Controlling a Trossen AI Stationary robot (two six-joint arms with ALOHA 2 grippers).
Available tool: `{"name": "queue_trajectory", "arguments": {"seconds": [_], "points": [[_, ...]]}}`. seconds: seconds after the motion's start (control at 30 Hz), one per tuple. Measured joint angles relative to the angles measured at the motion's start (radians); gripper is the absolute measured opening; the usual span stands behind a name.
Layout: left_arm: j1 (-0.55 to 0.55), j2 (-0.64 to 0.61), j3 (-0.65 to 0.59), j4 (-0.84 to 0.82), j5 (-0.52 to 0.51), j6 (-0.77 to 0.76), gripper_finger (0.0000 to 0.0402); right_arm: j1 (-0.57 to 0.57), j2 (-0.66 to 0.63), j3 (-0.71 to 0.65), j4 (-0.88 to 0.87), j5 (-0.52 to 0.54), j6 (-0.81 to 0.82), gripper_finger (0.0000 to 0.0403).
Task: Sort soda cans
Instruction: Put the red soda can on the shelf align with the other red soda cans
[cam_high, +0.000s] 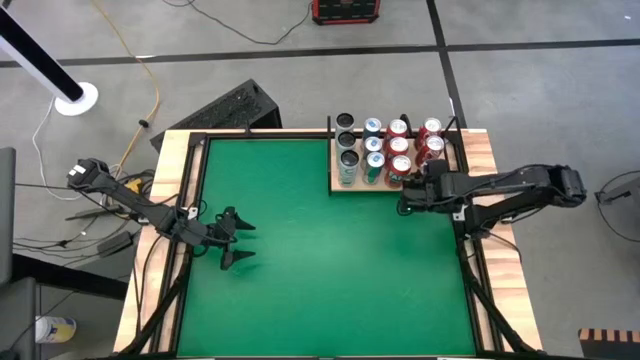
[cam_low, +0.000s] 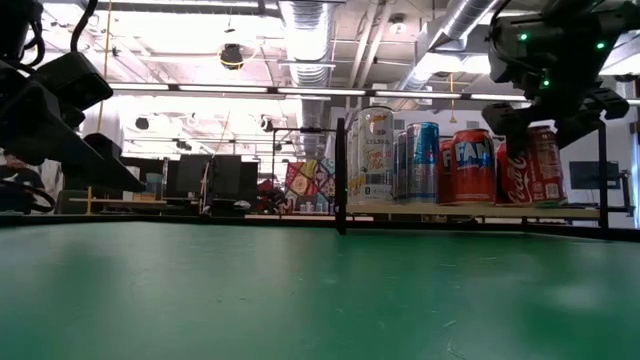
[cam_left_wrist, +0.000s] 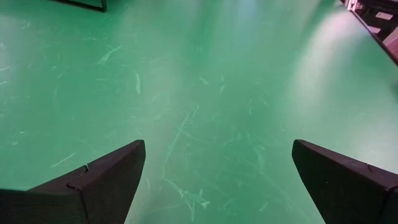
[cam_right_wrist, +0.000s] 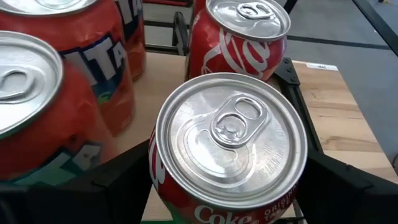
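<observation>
Your green worktop (cam_high: 320, 250): bare in the middle. Wooden tray (cam_high: 352, 187), far right corner: soda cans (cam_high: 375, 152) upright in rows. Right hand (cam_right_wrist: 230, 180): fingers straddle a red can (cam_right_wrist: 230, 134), grip unclear. Left hand (cam_high: 240, 240): released, near left edge.

soda cans (cam_high: 388, 150) on tray (cam_high: 334, 186) | table (cam_high: 320, 270) far-right corner

The left arm reaches in from the table's left edge, its gripper (cam_high: 240, 241) spread wide. The right arm stretches from the right edge toward the far right corner, its gripper (cam_high: 408, 189) parted.
</observation>
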Motion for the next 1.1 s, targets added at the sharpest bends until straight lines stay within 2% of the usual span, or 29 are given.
{"name": "queue_trajectory", "arguments": {"seconds": [0.3, 0.63, 1.1], "points": [[0.000, 0.000, 0.000, -0.010, 0.001, -0.006, 0.0392, -0.009, 0.000, 0.000, -0.001, 0.001, 0.000, 0.0374], [0.000, 0.000, 0.000, -0.009, 0.001, -0.007, 0.0392, -0.009, 0.000, 0.000, -0.014, 0.004, -0.023, 0.0376], [0.000, 0.000, 0.000, -0.009, 0.001, -0.009, 0.0392, -0.007, 0.000, 0.000, -0.015, 0.059, -0.029, 0.0377]]}}
